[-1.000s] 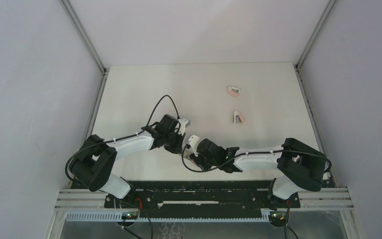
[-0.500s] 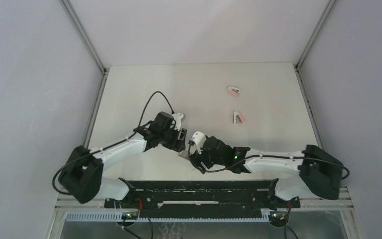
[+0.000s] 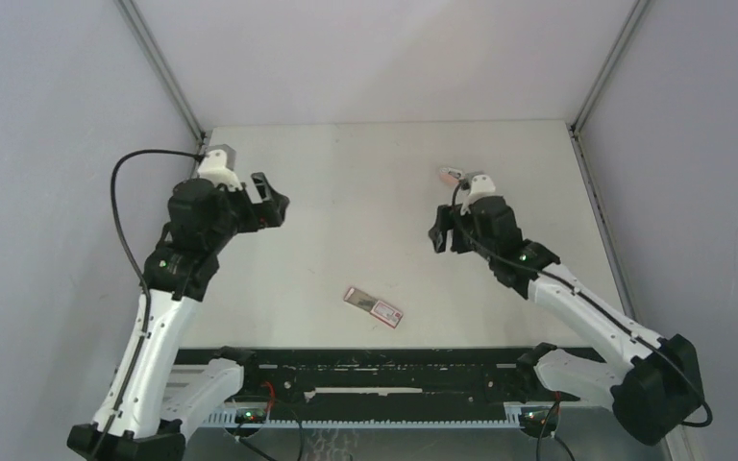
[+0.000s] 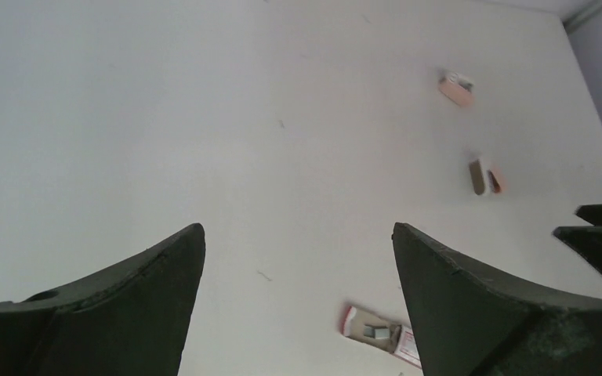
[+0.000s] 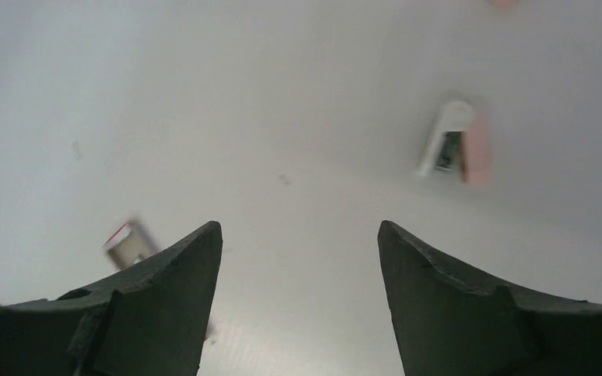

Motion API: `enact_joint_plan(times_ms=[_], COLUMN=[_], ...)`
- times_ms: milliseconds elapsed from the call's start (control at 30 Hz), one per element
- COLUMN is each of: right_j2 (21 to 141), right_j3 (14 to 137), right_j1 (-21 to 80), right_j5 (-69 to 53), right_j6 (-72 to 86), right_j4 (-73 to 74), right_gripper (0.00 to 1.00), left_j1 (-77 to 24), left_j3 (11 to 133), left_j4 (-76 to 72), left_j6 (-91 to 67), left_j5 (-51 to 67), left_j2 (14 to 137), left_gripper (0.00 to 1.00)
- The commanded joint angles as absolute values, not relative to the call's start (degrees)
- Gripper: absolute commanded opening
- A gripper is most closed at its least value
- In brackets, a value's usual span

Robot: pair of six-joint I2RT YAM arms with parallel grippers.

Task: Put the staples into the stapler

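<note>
**Staples.** Flat rectangular pink-red staples pack (image 3: 373, 306) with a white label patch. It lies flat on the white bench (image 3: 346, 173) near the front edge, between the two arm bases, and nothing touches it. One end may be slid open with something grey showing, but it is too small to confirm.

**Stapler.** Small white-and-pink stapler (image 5: 455, 145), judged to be one from its two-part body with a dark channel between the halves. It lies on the bench toward the far right, well apart from the pack.

**Other.** Second small white-and-pink stapler (image 4: 456, 86), farther back on the right.

**Right gripper** (image 5: 298, 225). Fingers spread with nothing between them. It hangs above the bench near the stapler.

**Left gripper** (image 4: 296, 229). Fingers spread wide and empty. It is held high over the left side of the bench, well apart from every item.

**Step in hand.** Judged to be between pick-ups: both grippers are free, and pack and stapler lie separate. No staples can be seen in the stapler.

**Next move.**
- The right gripper probably needs to descend squarely over the stapler and close across its narrow body.
- The left gripper would have to travel forward and down to the pack.
- Both items are small and light, so they are likely to skid under an off-centre pinch.
</note>
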State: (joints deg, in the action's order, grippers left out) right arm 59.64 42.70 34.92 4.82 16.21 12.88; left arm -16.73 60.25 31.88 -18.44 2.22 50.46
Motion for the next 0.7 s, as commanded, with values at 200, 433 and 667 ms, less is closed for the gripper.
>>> enact_joint_plan(times_ms=[200,433,667], right_j2=[77.6,85.9,92.4], right_j3=[53.7,57.7,60.6], right_j1=[15.7,13.1,10.9], right_j5=[2.8,0.3,-1.1], right_j6=[17.9,12.0,8.4], right_j4=[21.5,25.1,26.8], right_gripper=[0.63,0.55,0.49], left_j1=[-9.8,-9.7,-9.8], left_j3=[51.7,49.4,49.0], left_j4=[32.0,31.0,31.1], left_j6=[-12.7,-13.4,-13.6], left_j5=[-11.5,-8.1,-8.2], left_j2=[40.3,38.8,37.4], left_gripper=[0.92,0.91,0.9])
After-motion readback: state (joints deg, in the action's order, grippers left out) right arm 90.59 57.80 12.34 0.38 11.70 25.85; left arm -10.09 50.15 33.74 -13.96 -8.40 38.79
